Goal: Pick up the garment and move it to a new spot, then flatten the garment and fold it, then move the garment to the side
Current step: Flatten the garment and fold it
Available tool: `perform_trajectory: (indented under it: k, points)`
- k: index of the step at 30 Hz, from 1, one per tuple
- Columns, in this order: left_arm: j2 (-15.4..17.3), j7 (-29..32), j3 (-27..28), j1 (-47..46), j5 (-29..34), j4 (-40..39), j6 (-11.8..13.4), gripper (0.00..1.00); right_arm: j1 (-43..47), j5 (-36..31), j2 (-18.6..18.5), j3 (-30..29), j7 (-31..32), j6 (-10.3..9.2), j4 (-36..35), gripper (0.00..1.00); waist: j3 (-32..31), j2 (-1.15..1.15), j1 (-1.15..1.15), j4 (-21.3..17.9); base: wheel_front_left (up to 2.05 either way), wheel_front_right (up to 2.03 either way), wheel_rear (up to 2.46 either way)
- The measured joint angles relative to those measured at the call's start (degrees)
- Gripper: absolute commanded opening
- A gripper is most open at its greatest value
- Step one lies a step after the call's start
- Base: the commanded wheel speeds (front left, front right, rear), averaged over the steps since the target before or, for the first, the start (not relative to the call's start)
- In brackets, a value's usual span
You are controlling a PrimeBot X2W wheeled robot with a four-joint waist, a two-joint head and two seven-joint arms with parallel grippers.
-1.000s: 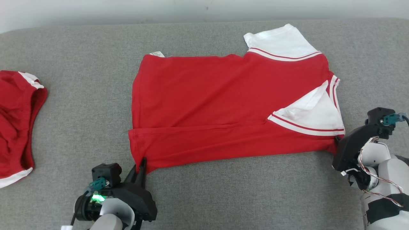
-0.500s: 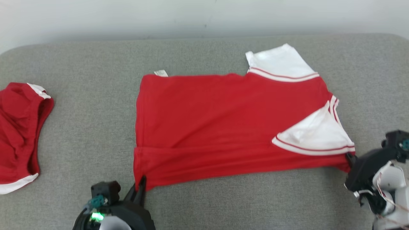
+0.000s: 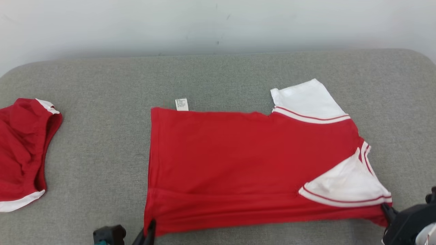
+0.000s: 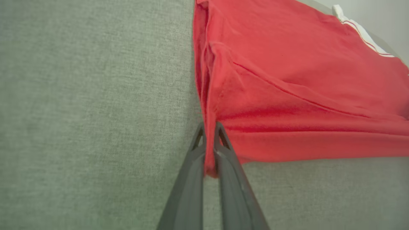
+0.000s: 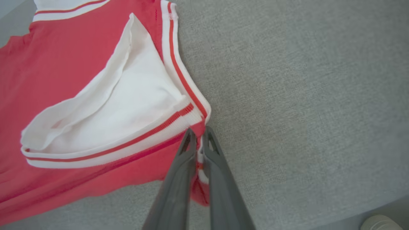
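The garment [image 3: 238, 163] is a red shirt with white sleeves, lying flat on the grey cushioned surface [image 3: 102, 149], its near long edge folded over. My left gripper [image 3: 150, 229] at the bottom edge of the head view is shut on the garment's near left corner; the left wrist view shows red cloth [image 4: 287, 95] pinched between the two dark fingers [image 4: 209, 140]. My right gripper [image 3: 386, 209] is shut on the near right corner by the white sleeve [image 5: 121, 108], with the hem caught between its fingers [image 5: 198, 140].
A second red garment [image 3: 24, 153] with white trim lies bunched at the far left of the surface. A pale wall [image 3: 218, 23] runs behind the surface's far edge. Bare grey fabric lies between the two garments and to the right of the shirt.
The head camera has tilted up, so the whole picture slid down, and the arms have pulled the shirt toward the near edge. Both grippers keep their hold on the corners.
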Motion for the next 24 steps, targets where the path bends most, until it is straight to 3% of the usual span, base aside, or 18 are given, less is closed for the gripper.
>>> perform_trajectory:
  k: [1,2,4,6,7,15,20,24]
  points:
    - [0.05,0.56,-0.01,0.64,-0.2,-0.34,0.33,0.0,0.79,0.18,0.12,0.02,0.45,0.0,-0.44,0.0,-0.05,0.0,0.0,-0.07,0.0,0.0,0.0]
    - [0.07,1.11,-0.05,1.32,-0.46,-0.67,0.53,0.3,1.5,0.34,0.21,0.02,0.71,0.0,-0.77,0.0,-0.1,0.0,0.0,-0.14,0.0,0.0,0.0]
    - [0.1,1.51,-0.27,2.37,-0.57,-1.45,1.13,1.0,2.5,0.41,0.23,0.11,1.31,0.0,-0.8,0.0,-0.16,0.0,0.0,-0.27,0.0,0.0,0.0]
    - [0.47,1.9,-0.18,2.63,-0.57,-2.16,1.94,1.0,2.92,0.74,0.22,0.37,1.33,-0.04,-0.37,0.92,-0.27,0.0,0.0,-0.34,0.0,0.0,0.0]
    - [0.59,2.02,-0.15,2.72,-0.57,-2.46,2.0,1.0,3.01,0.57,0.21,0.53,1.31,-0.05,-0.18,1.0,-0.32,0.0,0.0,-0.35,0.0,0.0,0.0]
    - [2.4,4.22,0.88,2.44,-1.12,-5.55,2.92,1.0,-0.42,0.94,0.2,0.46,-0.7,-0.05,-2.3,1.0,-0.73,0.0,-0.01,0.24,0.0,0.0,0.0]
    - [4.87,6.93,1.38,-4.4,-0.07,-7.17,2.41,1.0,-8.06,0.14,-1.08,2.41,1.14,-0.05,-3.66,1.0,0.44,0.0,0.0,0.3,0.0,0.0,0.0]
    - [5.34,9.02,1.59,-11.93,0.11,-5.77,1.32,1.0,-17.38,-0.56,-2.89,5.06,2.92,-0.05,-0.49,1.0,2.26,0.0,0.0,0.11,0.0,0.0,0.0]
